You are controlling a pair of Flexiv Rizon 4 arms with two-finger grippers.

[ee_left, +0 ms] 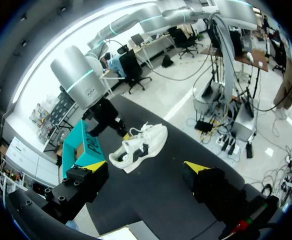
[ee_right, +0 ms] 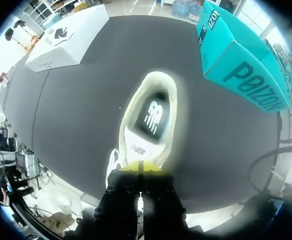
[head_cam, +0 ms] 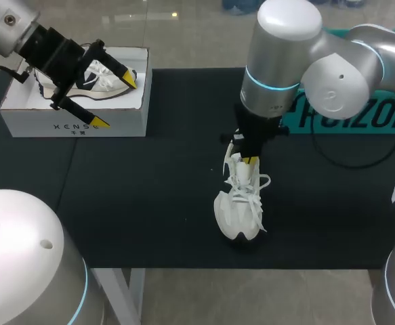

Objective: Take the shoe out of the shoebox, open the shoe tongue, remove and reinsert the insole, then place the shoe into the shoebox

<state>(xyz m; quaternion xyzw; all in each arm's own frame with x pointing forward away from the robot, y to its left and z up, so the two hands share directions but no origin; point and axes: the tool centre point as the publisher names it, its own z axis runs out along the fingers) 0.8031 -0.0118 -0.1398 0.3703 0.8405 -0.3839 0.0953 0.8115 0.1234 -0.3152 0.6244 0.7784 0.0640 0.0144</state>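
Note:
A white shoe [head_cam: 240, 206] lies on the black mat with its toe toward the front edge. My right gripper [head_cam: 249, 160] stands over its opening, fingers pressed together on the top of the shoe tongue [ee_right: 138, 150]. In the right wrist view the right gripper [ee_right: 140, 167] has the dark insole [ee_right: 153, 115] showing just ahead of it. The white shoebox [head_cam: 75, 125] sits at the back left with a second shoe [head_cam: 99, 78] inside. My left gripper [head_cam: 116, 101] hangs open above the box, holding nothing. From the left gripper [ee_left: 144, 167], the shoe [ee_left: 138, 147] lies well ahead.
A teal box [head_cam: 349, 115] stands on the mat behind my right arm, also in the right wrist view as the teal box [ee_right: 241, 60]. The shoebox [ee_right: 68, 37] lies far to the left of the right gripper. Bare mat stretches between the shoebox and the shoe.

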